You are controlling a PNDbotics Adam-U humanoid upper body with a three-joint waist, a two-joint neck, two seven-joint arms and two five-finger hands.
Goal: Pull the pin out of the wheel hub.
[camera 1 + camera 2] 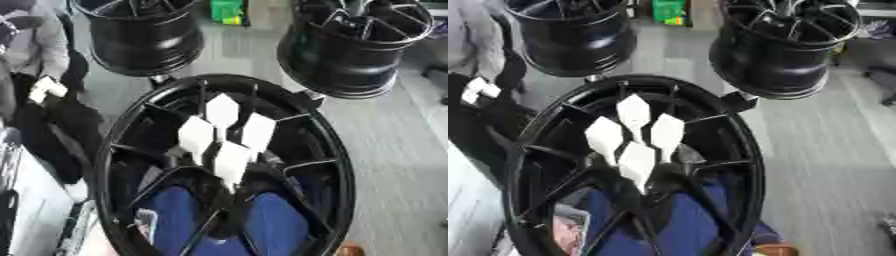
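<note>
A large black wheel hub (343, 165) fills the middle of both views, its open face turned toward me. Several white, diamond-shaped flat pieces (221, 111) stand close together at its centre (229, 150), where the spokes meet, each on a thin dark stem. I cannot make out how deep the stems sit in the hub. Neither of my hands shows in either view.
Two more black wheels are held up above the grey floor behind, one at the upper left (144, 40) and one at the upper right (350, 50). Blue fabric (276, 225) shows through the lower spokes. A person (35, 45) stands at the left edge. A green object (226, 10) lies at the top.
</note>
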